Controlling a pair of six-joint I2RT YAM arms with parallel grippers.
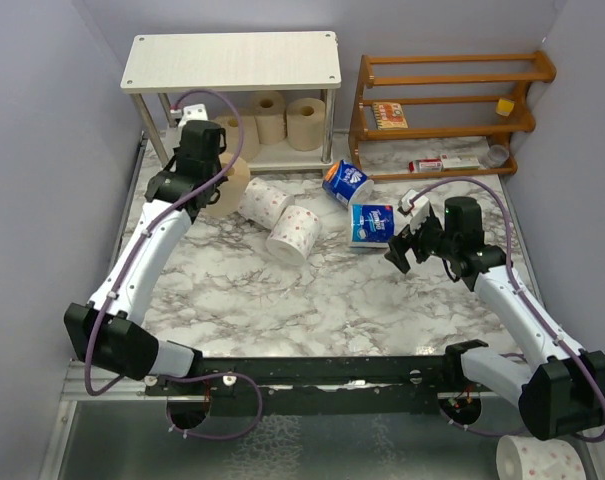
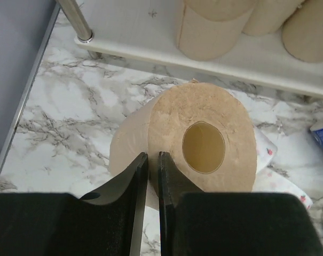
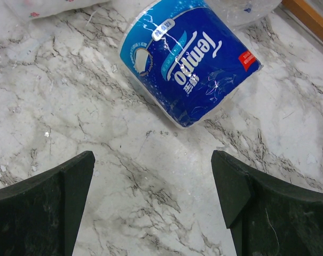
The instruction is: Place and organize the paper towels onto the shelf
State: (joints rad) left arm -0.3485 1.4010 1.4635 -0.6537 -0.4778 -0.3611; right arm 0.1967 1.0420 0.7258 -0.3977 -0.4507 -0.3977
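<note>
The shelf (image 1: 232,60) stands at the back left, with three tan rolls (image 1: 272,115) on its lower board (image 2: 150,42). My left gripper (image 1: 210,172) is shut, its tips right at the rim of a tan roll (image 2: 204,144) in front of the shelf; I cannot tell if they touch it. Two white pink-dotted rolls (image 1: 294,233) lie to its right. Two blue-wrapped rolls (image 1: 346,183) lie mid-table. My right gripper (image 1: 402,250) is open and empty above the marble, just short of the nearer blue roll (image 3: 188,58).
An orange-brown wooden rack (image 1: 447,100) with small items stands at the back right. Grey walls close in both sides. A shiny shelf leg (image 2: 76,21) is left of the tan roll. Another pink-dotted roll (image 1: 537,460) lies off the table at the bottom right.
</note>
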